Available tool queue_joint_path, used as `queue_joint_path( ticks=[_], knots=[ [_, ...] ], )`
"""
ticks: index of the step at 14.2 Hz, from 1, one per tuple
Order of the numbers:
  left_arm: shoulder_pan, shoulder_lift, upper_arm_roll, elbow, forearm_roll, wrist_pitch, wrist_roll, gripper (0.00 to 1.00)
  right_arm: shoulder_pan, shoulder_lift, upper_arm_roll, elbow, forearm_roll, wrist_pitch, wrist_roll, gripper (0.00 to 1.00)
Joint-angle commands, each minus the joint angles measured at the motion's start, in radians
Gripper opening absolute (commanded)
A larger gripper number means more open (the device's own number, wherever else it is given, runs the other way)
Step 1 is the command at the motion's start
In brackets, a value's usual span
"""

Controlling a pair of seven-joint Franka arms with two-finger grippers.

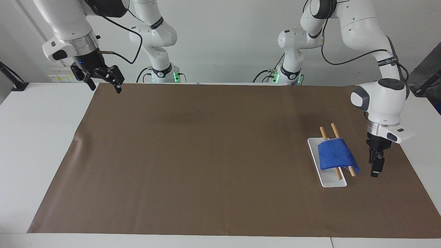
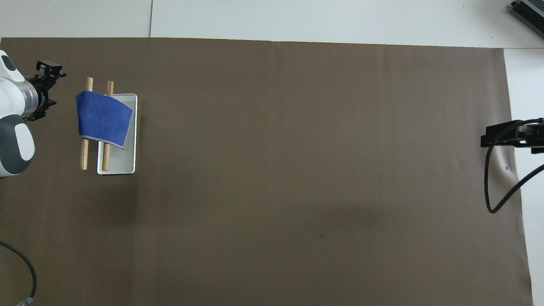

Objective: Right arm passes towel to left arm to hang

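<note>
The blue towel (image 1: 334,155) (image 2: 102,119) hangs folded over two wooden rods (image 1: 323,132) (image 2: 89,83) on a white base (image 1: 332,182) (image 2: 121,163). No gripper touches it. My left gripper (image 1: 375,172) (image 2: 47,68) points down at the mat beside the rack, toward the left arm's end of the table. It is open and empty, a small gap away from the towel's low corner. My right gripper (image 1: 105,88) (image 2: 484,139) waits open and empty in the air over the mat's edge at the right arm's end, about midway along it.
A brown mat (image 1: 206,155) covers most of the white table. The right arm's black cable (image 2: 493,191) loops over the mat's edge at its end. Another cable (image 2: 25,263) lies near the left arm's base.
</note>
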Motion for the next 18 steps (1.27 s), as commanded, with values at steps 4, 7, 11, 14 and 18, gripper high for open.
queue_joint_path(
  ticks=[4, 7, 11, 14, 18],
  knots=[
    [0.001, 0.050, -0.012, 0.249, 0.029, -0.372, 0.150, 0.81, -0.002, 0.004, 0.004, 0.009, -0.008, 0.000, 0.016, 1.00],
    [0.001, 0.047, -0.038, 0.324, 0.029, -0.549, 0.306, 0.76, -0.013, -0.002, 0.004, 0.009, -0.008, -0.032, 0.013, 1.00],
    [0.001, 0.041, -0.056, 0.399, 0.025, -0.814, 0.604, 0.72, -0.013, -0.005, -0.004, 0.010, -0.011, -0.068, 0.007, 1.00],
    [0.001, 0.037, -0.082, 0.453, 0.025, -1.010, 0.770, 0.72, -0.013, -0.008, -0.004, 0.010, -0.015, -0.074, 0.007, 1.00],
    [0.001, -0.031, -0.120, 0.469, 0.016, -1.113, 0.781, 0.73, -0.001, -0.008, 0.005, 0.010, -0.018, -0.057, 0.007, 1.00]
  ],
)
